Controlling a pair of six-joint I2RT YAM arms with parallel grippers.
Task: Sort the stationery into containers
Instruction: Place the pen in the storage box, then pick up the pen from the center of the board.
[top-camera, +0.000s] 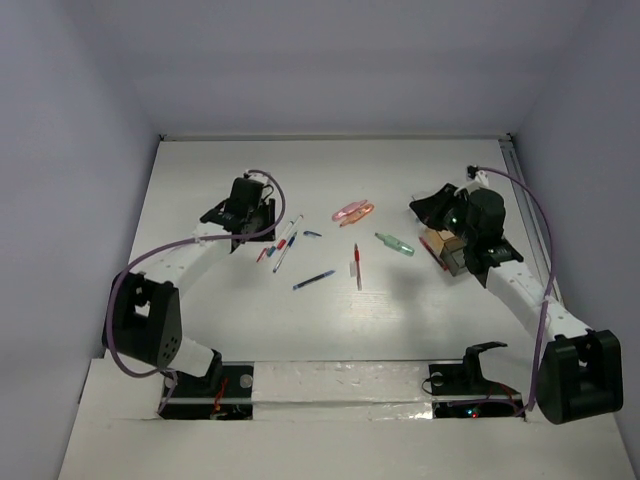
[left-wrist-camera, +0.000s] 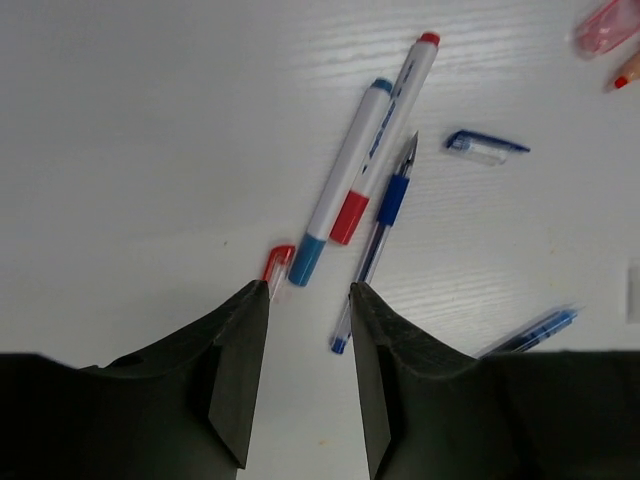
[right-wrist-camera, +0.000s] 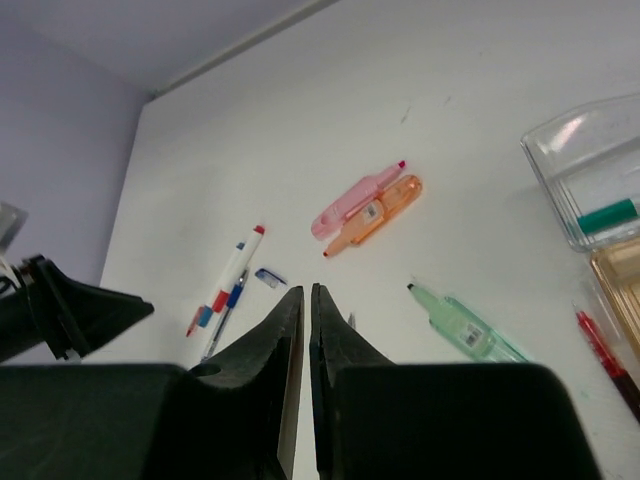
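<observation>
Over the pens (left-wrist-camera: 350, 190), left gripper (left-wrist-camera: 308, 292) hangs; jaws parted.

Table (left-wrist-camera: 140, 140) is looking matt white w/ faint wood-grain texture. White marker (left-wrist-camera: 345, 180) & blue pen (left-wrist-camera: 385, 215) are showing smooth, glossy plastic. Left gripper (left-wrist-camera: 308, 288) fingers (left-wrist-camera: 235, 380) are appearing matt black, slightly grainy. Clear container (right-wrist-camera: 560, 170) is gleaming: glossy transparent plastic. Pink highlighter (right-wrist-camera: 355, 195), orange highlighter (right-wrist-camera: 382, 210) & green marker (right-wrist-camera: 465, 325) are looking translucent plastic.

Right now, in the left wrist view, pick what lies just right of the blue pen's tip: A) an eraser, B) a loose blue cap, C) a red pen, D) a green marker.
B: the loose blue cap lies alone just right of the blue pen tip, touching nothing.
</observation>
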